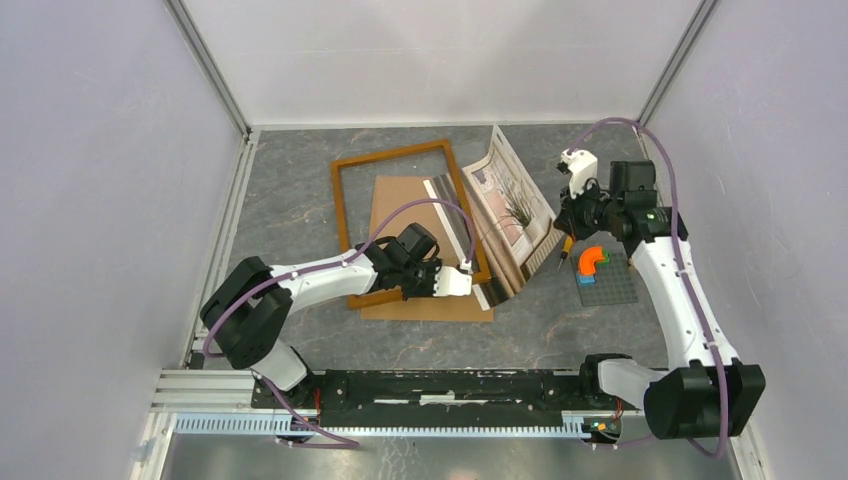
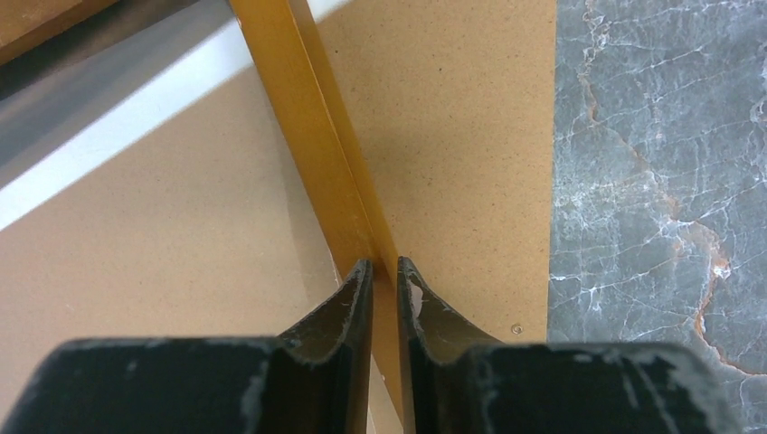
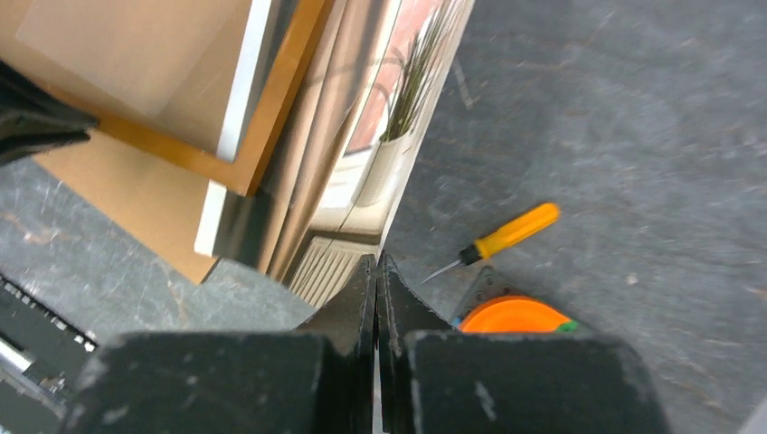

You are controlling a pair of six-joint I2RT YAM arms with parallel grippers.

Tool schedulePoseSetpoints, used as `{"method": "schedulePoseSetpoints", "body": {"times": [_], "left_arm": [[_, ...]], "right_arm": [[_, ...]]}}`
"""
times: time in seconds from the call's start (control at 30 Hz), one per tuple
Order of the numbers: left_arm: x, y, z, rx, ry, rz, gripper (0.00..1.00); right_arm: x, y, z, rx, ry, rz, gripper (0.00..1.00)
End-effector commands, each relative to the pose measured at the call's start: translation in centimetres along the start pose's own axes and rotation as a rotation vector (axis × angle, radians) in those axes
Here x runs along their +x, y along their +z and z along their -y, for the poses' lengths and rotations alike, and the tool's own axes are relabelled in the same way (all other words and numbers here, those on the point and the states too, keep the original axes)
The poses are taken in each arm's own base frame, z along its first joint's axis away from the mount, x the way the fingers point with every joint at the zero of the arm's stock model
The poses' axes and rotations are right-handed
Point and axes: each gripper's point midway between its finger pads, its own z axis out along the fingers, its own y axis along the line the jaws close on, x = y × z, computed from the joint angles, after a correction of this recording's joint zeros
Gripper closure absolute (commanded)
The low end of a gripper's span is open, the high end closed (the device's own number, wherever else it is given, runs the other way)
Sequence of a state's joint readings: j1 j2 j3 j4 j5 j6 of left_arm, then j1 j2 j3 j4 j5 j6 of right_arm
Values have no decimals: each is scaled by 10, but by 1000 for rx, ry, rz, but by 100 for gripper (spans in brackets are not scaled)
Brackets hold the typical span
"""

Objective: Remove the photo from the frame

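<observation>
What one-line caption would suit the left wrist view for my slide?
Left gripper pinching the frame moulding over the fibreboard panel.

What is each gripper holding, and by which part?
Left gripper: the frame, by its near moulding. Right gripper: apparently the photo, by its edge.

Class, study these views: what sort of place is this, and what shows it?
Probably a robotics lab test cell: plain white panel walls box in a grey marble-patterned table, and the left arm and right arm are bolted to an aluminium rail at its near edge.
</observation>
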State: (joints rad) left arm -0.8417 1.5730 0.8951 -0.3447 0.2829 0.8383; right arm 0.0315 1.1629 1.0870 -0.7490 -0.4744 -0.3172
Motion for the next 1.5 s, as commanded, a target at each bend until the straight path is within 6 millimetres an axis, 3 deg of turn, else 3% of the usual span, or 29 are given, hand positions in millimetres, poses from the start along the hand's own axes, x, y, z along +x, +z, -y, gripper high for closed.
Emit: {"method": "schedulePoseSetpoints", "body": {"times": [0.0, 0.13, 0.2, 0.23, 0.27, 0.37, 0.4, 0.43, 0.57, 0.67, 0.8, 1.0, 1.1, 1.23, 1.37, 1.47], "left_arm": [[-1, 7, 9, 66, 43, 12, 78], [-3, 8, 13, 95, 80, 15, 79], [-6, 8, 12, 91, 77, 19, 72], [-8, 7, 10, 85, 67, 19, 64], [-15, 2, 2, 48, 17, 29, 44], [-29, -13, -15, -18, -75, 72, 26], [-33, -19, -22, -42, -121, 89, 8], [-39, -26, -31, -70, -180, 111, 0], [-61, -68, -75, -188, -411, 200, 0], [-85, -101, -100, -272, -474, 292, 0], [-107, -130, -121, -366, -486, 378, 0], [-122, -156, -141, -388, -592, 435, 0], [-111, -165, -156, -373, -743, 474, 0], [-77, -172, -176, -368, -961, 495, 0], [-41, -176, -184, -430, -1062, 469, 0], [-19, -185, -188, -471, -1134, 475, 0]], "right_arm": [[-79, -47, 23, 187, -80, 243, 100], [-115, -75, 25, 244, -99, 357, 100], [-132, -88, 25, 263, -107, 409, 100], [-138, -92, 24, 266, -110, 429, 100], [-155, -103, 21, 259, -105, 483, 100], [-173, -114, 14, 240, -93, 553, 100], [-180, -119, 12, 234, -89, 579, 100], [-187, -123, 11, 230, -83, 607, 100], [-214, -141, 9, 231, -47, 708, 100], [-230, -147, 9, 208, 32, 772, 100], [-246, -146, 7, 152, 112, 841, 100], [-271, -147, -5, -15, 266, 972, 100], [-283, -149, -11, -113, 331, 1037, 100], [-284, -122, -18, -250, 465, 1000, 100], [-290, -93, -44, -363, 515, 957, 100], [-306, -76, -68, -431, 505, 929, 100]]}}
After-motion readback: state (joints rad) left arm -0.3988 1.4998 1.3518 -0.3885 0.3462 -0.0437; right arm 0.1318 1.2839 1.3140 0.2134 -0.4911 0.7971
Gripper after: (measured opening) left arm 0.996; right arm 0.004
